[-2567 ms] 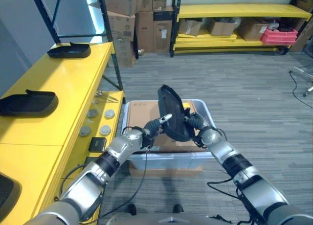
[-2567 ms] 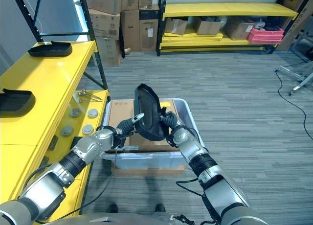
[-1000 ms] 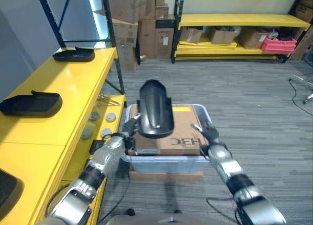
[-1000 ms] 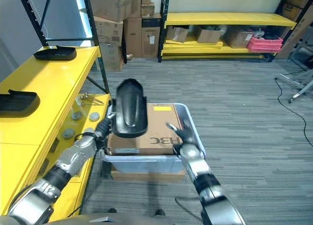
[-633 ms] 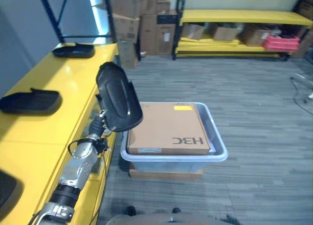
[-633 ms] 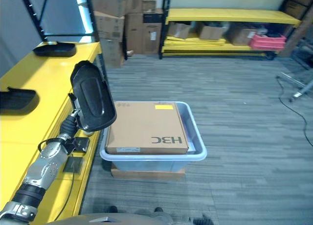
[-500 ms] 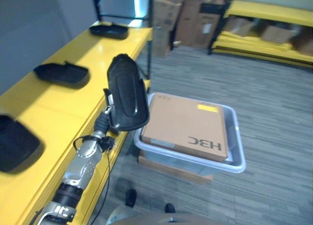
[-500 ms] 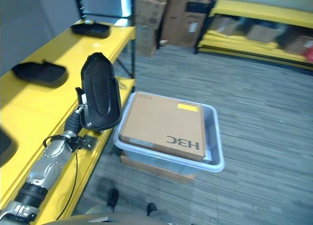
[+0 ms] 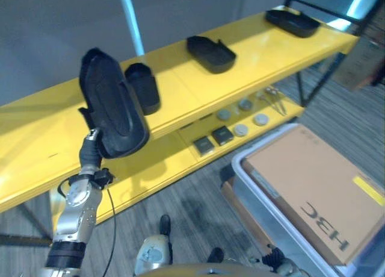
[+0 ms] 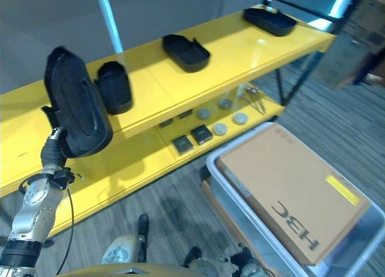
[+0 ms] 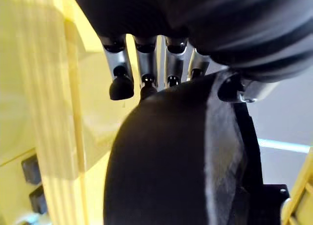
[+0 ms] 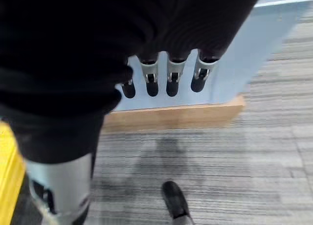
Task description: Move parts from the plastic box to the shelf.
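above the shelf (image 9: 180,90), left hand (image 9: 91,146) gripped a black part (image 9: 111,111) upright; right hand (image 12: 166,76) hung beside the box (image 12: 254,63), fingers relaxed.

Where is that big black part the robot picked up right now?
The black part is held up in the left robot hand, in front of the yellow shelf, beside another black part lying there.

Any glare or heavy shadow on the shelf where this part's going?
Left eye view: glare on the far end of the shelf, its lower level shaded. Left wrist view: the part in the left hand shows dark against bright yellow.
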You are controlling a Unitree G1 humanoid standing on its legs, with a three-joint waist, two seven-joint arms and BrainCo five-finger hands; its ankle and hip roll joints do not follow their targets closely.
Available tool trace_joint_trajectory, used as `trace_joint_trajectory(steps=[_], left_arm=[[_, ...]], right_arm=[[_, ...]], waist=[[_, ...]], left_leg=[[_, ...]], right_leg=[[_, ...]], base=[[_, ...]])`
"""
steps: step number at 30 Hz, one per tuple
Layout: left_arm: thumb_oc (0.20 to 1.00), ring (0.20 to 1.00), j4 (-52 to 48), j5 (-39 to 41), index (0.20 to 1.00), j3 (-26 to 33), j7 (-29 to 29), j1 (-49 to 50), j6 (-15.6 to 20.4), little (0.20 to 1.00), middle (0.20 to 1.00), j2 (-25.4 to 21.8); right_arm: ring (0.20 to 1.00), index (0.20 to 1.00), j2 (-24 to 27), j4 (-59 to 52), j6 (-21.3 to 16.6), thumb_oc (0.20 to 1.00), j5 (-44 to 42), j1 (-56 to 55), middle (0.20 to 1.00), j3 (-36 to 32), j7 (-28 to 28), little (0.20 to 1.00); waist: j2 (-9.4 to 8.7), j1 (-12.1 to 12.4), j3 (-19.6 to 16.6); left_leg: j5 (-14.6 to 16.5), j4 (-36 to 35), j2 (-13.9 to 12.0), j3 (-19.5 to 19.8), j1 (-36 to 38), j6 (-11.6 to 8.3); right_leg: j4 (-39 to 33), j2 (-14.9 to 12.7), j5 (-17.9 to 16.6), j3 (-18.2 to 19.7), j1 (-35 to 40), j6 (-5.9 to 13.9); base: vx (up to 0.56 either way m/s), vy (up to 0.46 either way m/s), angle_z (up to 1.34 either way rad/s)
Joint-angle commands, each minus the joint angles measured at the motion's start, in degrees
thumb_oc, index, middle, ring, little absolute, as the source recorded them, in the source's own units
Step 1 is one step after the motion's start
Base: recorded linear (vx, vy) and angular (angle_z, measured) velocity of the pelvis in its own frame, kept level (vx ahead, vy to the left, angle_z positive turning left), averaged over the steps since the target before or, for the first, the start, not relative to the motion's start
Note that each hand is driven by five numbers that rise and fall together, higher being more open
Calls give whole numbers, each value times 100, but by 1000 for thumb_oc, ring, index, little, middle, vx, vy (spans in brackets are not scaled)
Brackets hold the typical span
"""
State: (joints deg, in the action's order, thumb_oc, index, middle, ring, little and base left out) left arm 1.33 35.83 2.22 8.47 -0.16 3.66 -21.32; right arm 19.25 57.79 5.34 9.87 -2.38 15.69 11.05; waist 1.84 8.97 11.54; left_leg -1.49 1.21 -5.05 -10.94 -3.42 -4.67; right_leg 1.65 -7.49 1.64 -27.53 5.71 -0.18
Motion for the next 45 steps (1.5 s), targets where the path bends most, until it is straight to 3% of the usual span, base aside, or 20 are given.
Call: trace_joint_trajectory(steps=[1, 7, 10, 13, 14, 16, 18, 23, 24, 25, 26, 27, 28, 30, 31, 34, 38, 41, 42, 45], left_arm=[[200, 200, -450, -108, 200, 364, -38, 13, 769, 200, 200, -69], [200, 200, -391, -50, 200, 609, -337, 264, 621, 200, 200, -170], [200, 200, -248, -58, 200, 493, -389, 0, 505, 200, 200, -253], [200, 200, -215, -60, 200, 458, -386, -43, 508, 200, 200, -267], [200, 200, -15, -20, 200, -164, -58, -558, 539, 200, 200, -341], [200, 200, -64, -140, 200, -339, -5, -653, 502, 200, 200, -264], [200, 200, -111, -142, 200, -315, -86, -556, 511, 200, 200, -211], [200, 200, -377, -166, 200, -378, 211, -600, 107, 200, 200, -126], [200, 200, -403, -102, 200, -377, 301, -599, 63, 200, 200, -102], [200, 200, -402, -89, 200, -371, 294, -600, 53, 200, 200, -94], [200, 200, -329, -67, 200, -357, 195, -589, 77, 200, 200, -58], [200, 200, -250, -19, 200, -388, 105, -607, 152, 200, 200, -55], [200, 200, -236, 94, 200, -417, 36, -604, 228, 200, 200, -77], [200, 200, -235, 126, 200, -428, 10, -595, 251, 200, 200, -89], [200, 200, -212, 129, 200, -437, -93, -601, 234, 200, 200, -103], [200, 200, 10, -119, 200, -601, -61, -810, 63, 200, 200, -102], [200, 200, 352, -522, 200, -589, 159, -1003, -118, 200, 200, -378], [200, 200, 625, -802, 200, -463, 316, -1117, -479, 200, 200, -595], [200, 200, 1002, -1055, 200, -399, 397, -1292, -737, 200, 200, -771], [200, 200, 2221, -1424, 200, -524, 834, -1876, -1006, 200, 200, -1041]], right_arm=[[1000, 1000, -108, 403, 5, 1000, 274, -43, 1000, 287, -67, 1000], [1000, 1000, -219, 538, 244, 1000, -191, 116, 1000, 246, -72, 1000], [1000, 1000, -269, 731, 127, 1000, -426, 80, 1000, -22, 6, 1000], [1000, 1000, -270, 749, 115, 1000, -441, 70, 1000, -63, 4, 1000], [1000, 1000, -148, 1006, -143, 1000, -897, 53, 1000, -397, -94, 1000], [1000, 1000, -176, 1074, -292, 1000, -1063, 19, 1000, -397, -90, 1000], [1000, 1000, -191, 968, -237, 1000, -1066, -77, 1000, -405, -74, 1000], [1000, 1000, -62, 941, -50, 1000, -1062, -86, 1000, -389, -145, 1000], [1000, 1000, -6, 850, -17, 1000, -1088, -151, 1000, -477, -115, 1000], [1000, 1000, -1, 839, -12, 1000, -1097, -162, 1000, -497, -103, 1000], [1000, 1000, 32, 861, -64, 1000, -1187, -209, 1000, -596, 0, 1000], [1000, 1000, 88, 914, -116, 1000, -1227, -203, 1000, -665, -14, 1000], [1000, 1000, 163, 943, -150, 1000, -1095, -185, 1000, -709, -95, 1000], [1000, 1000, 181, 957, -168, 1000, -1083, -187, 1000, -711, -77, 1000], [1000, 1000, 219, 937, -140, 1000, -1252, -202, 1000, -737, -8, 1000], [1000, 1000, 225, 860, -39, 1000, -1527, -271, 1000, -985, 48, 1000], [1000, 1000, 85, 816, -260, 1000, -914, -467, 1000, -990, -107, 1000], [1000, 1000, 35, 547, -211, 1000, -783, -575, 1000, -821, -140, 1000], [1000, 1000, 59, 420, -178, 1000, -674, -625, 1000, -713, -215, 1000], [1000, 1000, 136, 313, -87, 1000, -588, -694, 1000, -539, -297, 1000]], waist=[[8, -58, -349], [50, 324, -527], [113, 198, -532], [133, 168, -525], [319, -566, -271], [53, -829, -175], [-2, -870, -159], [-228, -813, -369], [-323, -858, -330], [-335, -864, -319], [-369, -877, -228], [-351, -936, -218], [-282, -1014, -251], [-254, -1025, -244], [-187, -1070, -202], [-11, -1237, -211], [92, -1386, -175], [57, -1451, -250], [16, -1497, -323], [-40, -1629, -462]], left_leg=[[-801, -371, 130, -65, -425, 80], [-473, -416, 590, 486, -172, 394], [-333, -310, 845, 514, -115, 703], [-305, -295, 883, 538, -95, 748], [-163, -531, 1141, 1263, 540, 935], [0, -478, 1298, 1562, 741, 908], [4, -503, 1292, 1608, 811, 886], [54, -227, 1172, 1378, 657, 748], [271, 518, 1157, 1079, 319, 639], [321, 650, 1154, 1034, 245, 629], [108, 1418, 1040, 1080, -214, 510], [-4, 1225, 688, 1126, -215, 439], [-181, 301, 136, 1229, 112, 316], [-322, 120, 0, 1286, 143, 259], [-637, 55, -252, 1298, 58, 137], [-434, -286, -329, 1030, 395, 78], [-286, -479, -121, 809, 666, 177], [-221, -579, -34, 756, 756, 249], [-200, -602, -36, 663, 794, 259], [-187, -604, -86, 514, 823, 245]], right_leg=[[70, 211, 52, 264, 212, 492], [500, -241, 242, 210, 367, 711], [1742, -722, -100, 508, -25, 863], [2058, -776, -163, 621, -152, 868], [2913, 84, -601, 1763, -1446, 704], [1361, 514, -826, 1996, -1499, 788], [1100, 583, -840, 2074, -1325, 756], [16, 737, -639, 2243, -555, 525], [-130, 704, -625, 2289, -402, 465], [-142, 693, -630, 2293, -390, 458], [-160, 677, -642, 2389, -342, 402], [-76, 665, -609, 2441, -410, 404], [-11, 612, -505, 2512, -460, 425], [-11, 597, -478, 2557, -442, 430], [10, 553, -404, 2627, -382, 438], [224, 182, -340, 2476, -518, 602], [247, -175, -485, 2514, -583, 870], [87, -220, -575, 2538, -519, 943], [-30, -223, -616, 2526, -469, 969], [-172, -174, -613, 2580, -410, 982]], base=[[151, 280, 162], [206, 262, 59], [190, 300, 39], [130, 115, 46], [371, 22, -17], [348, -154, 44], [199, -150, 206], [181, -193, 17], [83, -149, -15], [23, -109, -25], [-4, 30, -23], [35, 252, -30], [58, 337, -26], [52, 255, -16], [50, 272, -18], [36, 396, -19], [36, 264, -6], [83, 64, -21], [128, 7, -11], [154, -33, -15]])
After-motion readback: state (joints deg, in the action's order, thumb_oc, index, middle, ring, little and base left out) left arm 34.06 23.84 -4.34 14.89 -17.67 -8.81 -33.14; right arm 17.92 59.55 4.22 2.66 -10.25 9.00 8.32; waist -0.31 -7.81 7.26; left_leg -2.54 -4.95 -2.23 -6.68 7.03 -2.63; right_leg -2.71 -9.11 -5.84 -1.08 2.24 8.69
